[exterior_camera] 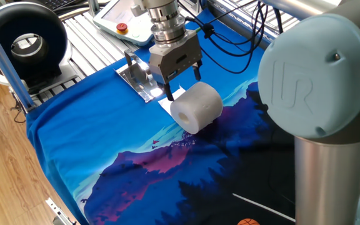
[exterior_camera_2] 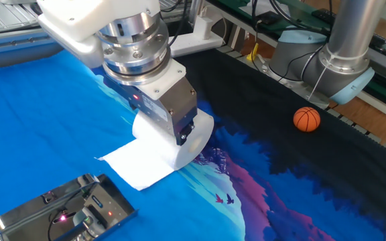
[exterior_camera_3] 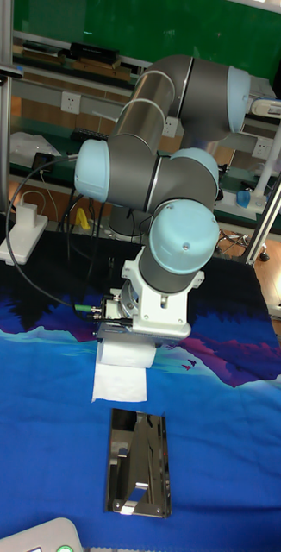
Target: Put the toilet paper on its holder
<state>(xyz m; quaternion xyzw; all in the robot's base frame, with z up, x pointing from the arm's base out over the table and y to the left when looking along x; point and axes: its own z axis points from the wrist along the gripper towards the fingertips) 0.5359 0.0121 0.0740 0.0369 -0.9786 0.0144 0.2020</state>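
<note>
The toilet paper (exterior_camera: 196,107) is seen lying on its side on the blue printed cloth (exterior_camera: 92,150) that covers the desk, its loose sheet (exterior_camera_2: 136,163) spread flat on the cloth toward the holder (exterior_camera: 139,77). The roll is not held by anything. The gripper (exterior_camera: 181,82) is positioned just above the roll, on the side nearer the holder, pointing down; its two dark fingers (exterior_camera: 197,71) are held apart, with nothing between them, and no contact with the roll can be made out.

The holder, a shiny metal plate with a raised arm, is laid flat on the cloth near the roll, just beyond the end of the loose sheet; in the tall fixed view it (exterior_camera_3: 140,462) is seen in front of the sheet, apart from it.

An orange ball (exterior_camera_2: 307,119) is seen on the dark part of the cloth, well apart from the roll. A white pendant with a red button (exterior_camera: 122,27) is seen past the cloth's edge, behind the holder.
</note>
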